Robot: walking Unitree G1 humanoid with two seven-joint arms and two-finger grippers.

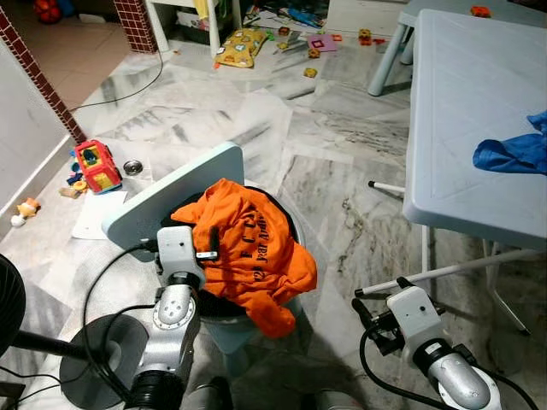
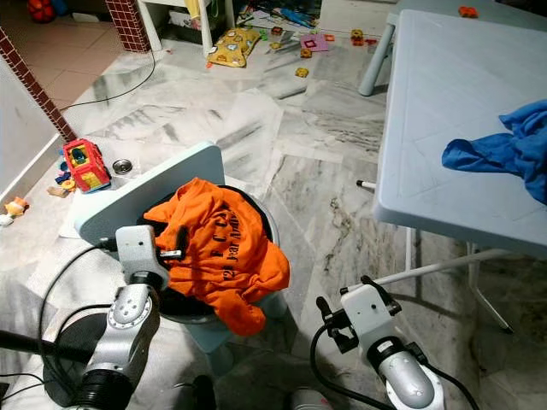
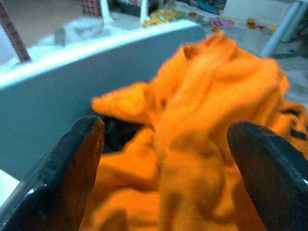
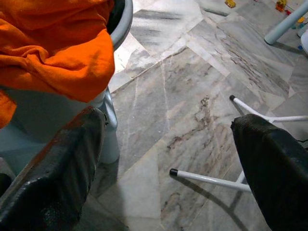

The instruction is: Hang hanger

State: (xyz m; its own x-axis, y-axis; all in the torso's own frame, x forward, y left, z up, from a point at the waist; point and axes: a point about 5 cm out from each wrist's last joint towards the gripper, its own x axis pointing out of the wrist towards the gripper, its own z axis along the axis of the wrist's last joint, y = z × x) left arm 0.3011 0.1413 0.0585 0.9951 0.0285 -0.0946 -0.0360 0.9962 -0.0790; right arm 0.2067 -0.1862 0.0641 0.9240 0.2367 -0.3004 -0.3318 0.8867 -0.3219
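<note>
A marble floor [image 1: 325, 162] spreads under everything; on the robot's right stands a pale blue table [image 1: 479, 111] on white legs, with a blue cloth [image 1: 517, 154] bunched at its far right side; straight ahead and low is a pale blue chair [image 1: 171, 201], its backrest tilted, holding a dark round basket [image 1: 286, 213]; an orange shirt [image 1: 248, 252] with dark lettering is heaped over the basket and spills down past its front rim; no hanger can be made out, the shirt being the only garment at the arms.

The left gripper [image 3: 163, 163] sits at the shirt's left side, against the chair; in the left wrist view its two black fingers [image 3: 67, 178] stand wide apart with a fold of orange cloth lying between them, not pinched, and the chair back behind; the right gripper [image 4: 168, 163] hangs low over the floor to the right of the chair, well apart from the shirt; in its wrist view the jaws are spread wide with bare marble between them, the shirt's hem and basket rim off to one side, and white table legs [image 4: 211, 180] beyond.

Further off, a red toy [image 1: 96, 165] lies by the wall on the left; a yellow cushion [image 1: 240, 47] and scattered small toys [image 1: 312, 51] litter the far floor; a black fan base [image 1: 98, 363] sits beside the left arm.
</note>
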